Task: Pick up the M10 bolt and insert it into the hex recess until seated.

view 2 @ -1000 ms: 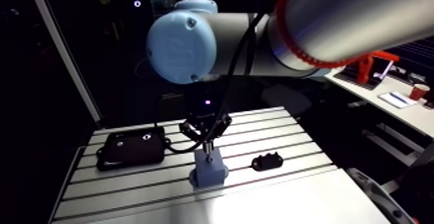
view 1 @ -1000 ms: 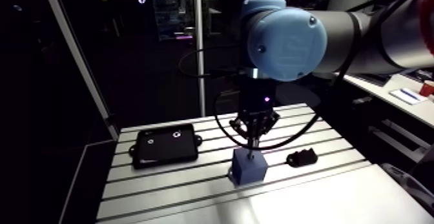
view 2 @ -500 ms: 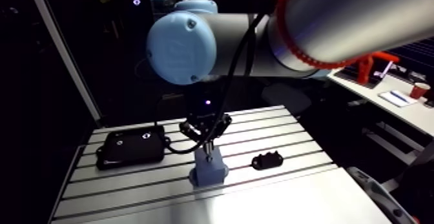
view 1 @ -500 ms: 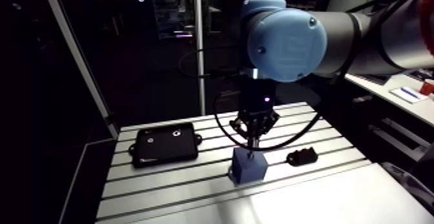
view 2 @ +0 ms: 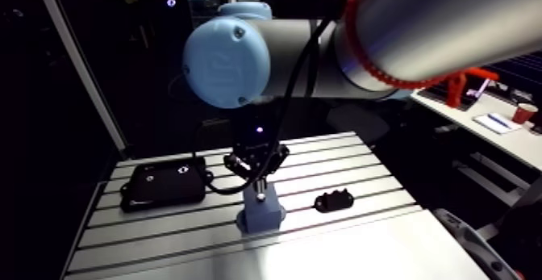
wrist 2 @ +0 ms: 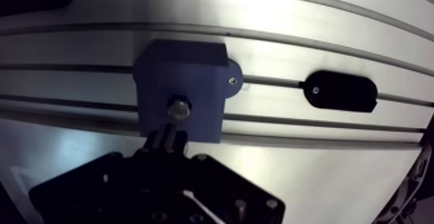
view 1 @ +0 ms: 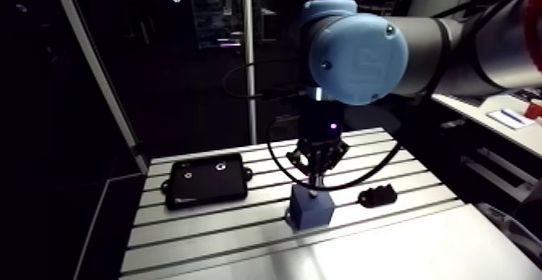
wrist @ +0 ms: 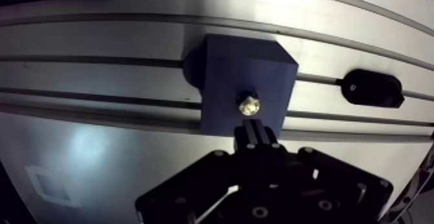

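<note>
- A robotics lab bench: an industrial arm with light-blue joint caps stands over a slotted aluminium table.
- Test fixtures lie on it: a blue block mid-table, a black plate near the far left corner, and a small black part towards the right edge.

Gripper pointing straight down, fingers apparently pressed together.

One bolt, one block, one plate, one clip.
</note>
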Controlling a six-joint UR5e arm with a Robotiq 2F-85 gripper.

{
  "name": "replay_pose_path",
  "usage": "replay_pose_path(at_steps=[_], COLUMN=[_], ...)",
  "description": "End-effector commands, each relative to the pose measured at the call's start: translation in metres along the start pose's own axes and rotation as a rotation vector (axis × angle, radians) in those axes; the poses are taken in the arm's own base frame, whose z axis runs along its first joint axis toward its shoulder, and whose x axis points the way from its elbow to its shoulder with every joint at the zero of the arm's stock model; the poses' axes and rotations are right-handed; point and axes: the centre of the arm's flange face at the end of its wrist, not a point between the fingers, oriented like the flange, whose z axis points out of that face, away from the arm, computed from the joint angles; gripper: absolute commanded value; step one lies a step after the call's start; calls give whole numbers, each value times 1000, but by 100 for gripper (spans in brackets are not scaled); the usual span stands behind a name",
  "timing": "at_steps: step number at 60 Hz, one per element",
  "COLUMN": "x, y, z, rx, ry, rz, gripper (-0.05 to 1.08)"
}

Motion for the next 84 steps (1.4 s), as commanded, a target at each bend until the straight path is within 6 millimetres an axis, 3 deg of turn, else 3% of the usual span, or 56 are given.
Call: replay_pose_path(at_steps=[1, 51, 60, 61, 62, 63, 65, 84], x=[-1, 0, 0, 0, 0, 0, 0, 5], y=[-1, 0, 1, 1, 1, 1, 1, 4], z=[1, 0, -1, -1, -1, -1, -1, -8], rx=[1, 0, 1, 0, 0, -1, -1, -15], ry=[-3, 0, 3, 3, 3, 3, 3, 35], rz=[-6, -18, -21, -20, -20, -21, -24, -141], gripper=[108, 106, 98, 89, 89, 79, 73, 70])
